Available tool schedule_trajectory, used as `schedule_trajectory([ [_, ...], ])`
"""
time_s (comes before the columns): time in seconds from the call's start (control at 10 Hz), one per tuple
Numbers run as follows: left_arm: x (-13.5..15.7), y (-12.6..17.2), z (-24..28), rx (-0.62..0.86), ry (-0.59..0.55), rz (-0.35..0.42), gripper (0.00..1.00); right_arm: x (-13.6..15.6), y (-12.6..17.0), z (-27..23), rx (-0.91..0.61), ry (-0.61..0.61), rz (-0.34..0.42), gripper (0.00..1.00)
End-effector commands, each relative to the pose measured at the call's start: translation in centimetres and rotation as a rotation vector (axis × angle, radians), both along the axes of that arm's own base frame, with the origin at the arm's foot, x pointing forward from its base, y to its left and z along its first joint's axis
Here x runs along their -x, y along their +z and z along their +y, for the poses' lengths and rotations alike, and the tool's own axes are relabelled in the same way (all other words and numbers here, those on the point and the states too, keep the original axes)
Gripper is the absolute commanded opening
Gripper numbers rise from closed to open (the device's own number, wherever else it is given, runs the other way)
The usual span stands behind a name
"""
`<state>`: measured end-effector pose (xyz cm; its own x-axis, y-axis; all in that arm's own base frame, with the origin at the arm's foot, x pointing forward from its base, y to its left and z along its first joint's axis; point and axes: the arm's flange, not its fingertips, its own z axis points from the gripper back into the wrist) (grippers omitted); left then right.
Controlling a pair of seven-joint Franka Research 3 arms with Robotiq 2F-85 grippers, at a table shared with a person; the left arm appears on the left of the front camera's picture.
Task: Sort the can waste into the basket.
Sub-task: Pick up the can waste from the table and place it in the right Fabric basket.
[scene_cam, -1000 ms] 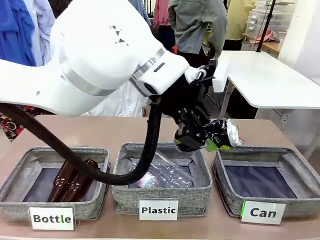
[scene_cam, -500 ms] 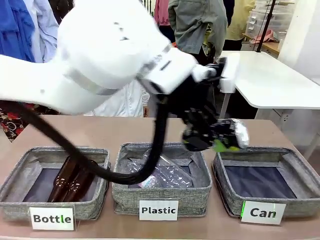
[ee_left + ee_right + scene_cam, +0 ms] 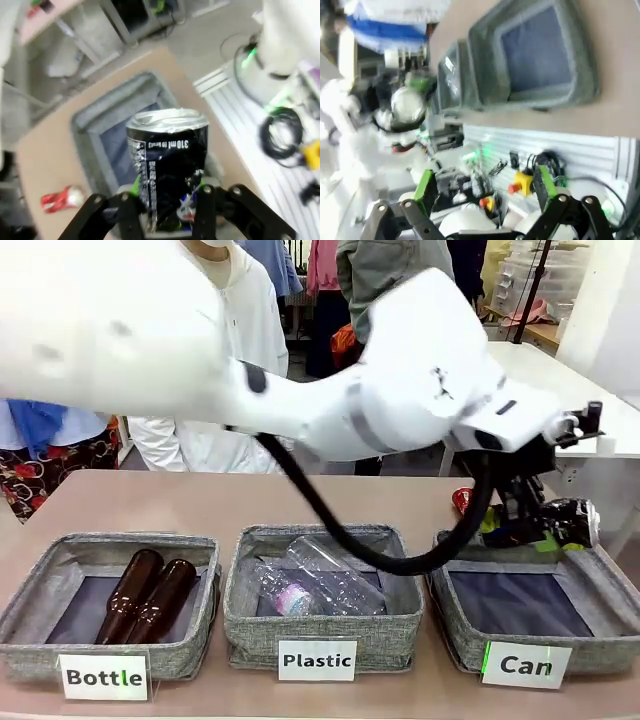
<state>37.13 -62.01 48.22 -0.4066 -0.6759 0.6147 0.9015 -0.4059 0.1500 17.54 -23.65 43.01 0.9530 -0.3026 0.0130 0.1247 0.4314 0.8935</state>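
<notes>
Two cans: the dark can (image 3: 167, 160) is clamped in the left gripper (image 3: 169, 190) above the far rim of the Can basket (image 3: 455, 625). The red can (image 3: 461, 500) lies on the table (image 3: 200, 502) just behind that basket. The right gripper (image 3: 485, 187), blurred, seems spread wide and empty.

I see bottle bin (image 3: 180, 660) left, plastic bin (image 3: 250, 640) middle, can basket (image 3: 600, 652) right. One can (image 3: 565, 523) in left gripper (image 3: 167, 205) above its far edge; other can (image 3: 461, 501) on table (image 3: 200, 502) behind.

white side table (image 3: 610, 390), tan tabletop (image 3: 200, 505)
</notes>
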Motion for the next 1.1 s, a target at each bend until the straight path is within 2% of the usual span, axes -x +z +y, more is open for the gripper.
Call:
schedule_trajectory([
  [0.0,-2.6,0.9,-7.2,-0.062,-0.011,0.061,0.34,1.2,0.4,-2.1,-0.048,0.02,-0.043,1.0],
  [0.1,-3.1,0.2,-8.3,-0.098,0.01,0.049,0.34,1.4,0.3,-2.6,-0.079,0.015,-0.081,1.0],
  [0.2,-3.2,-0.2,-8.7,-0.11,0.013,0.056,0.34,1.1,0.4,-0.7,-0.03,0.012,-0.011,1.0],
  [0.4,-3.5,-0.4,-8.4,-0.13,0.035,0.042,0.36,1.1,0.4,-0.7,-0.03,0.012,-0.011,1.0],
  [0.5,-3.2,-0.5,-8.1,-0.127,0.041,0.046,0.42,1.1,0.4,-0.7,-0.03,0.012,-0.011,1.0],
  [0.6,-3.5,-0.3,-7.9,-0.135,0.039,0.041,0.94,1.1,0.4,-0.7,-0.03,0.012,-0.011,1.0],
  [0.7,-3.4,-0.3,-7.8,-0.138,0.033,0.039,0.94,1.1,0.4,-0.7,-0.03,0.012,-0.011,1.0],
  [0.8,-3.1,-0.4,-7.6,-0.134,0.041,0.033,1.0,1.1,0.4,-0.7,-0.03,0.012,-0.011,1.0],
  [1.0,-3.0,0.1,-7.0,-0.13,0.042,0.02,1.0,1.1,0.4,-0.7,-0.03,0.012,-0.011,1.0],
])
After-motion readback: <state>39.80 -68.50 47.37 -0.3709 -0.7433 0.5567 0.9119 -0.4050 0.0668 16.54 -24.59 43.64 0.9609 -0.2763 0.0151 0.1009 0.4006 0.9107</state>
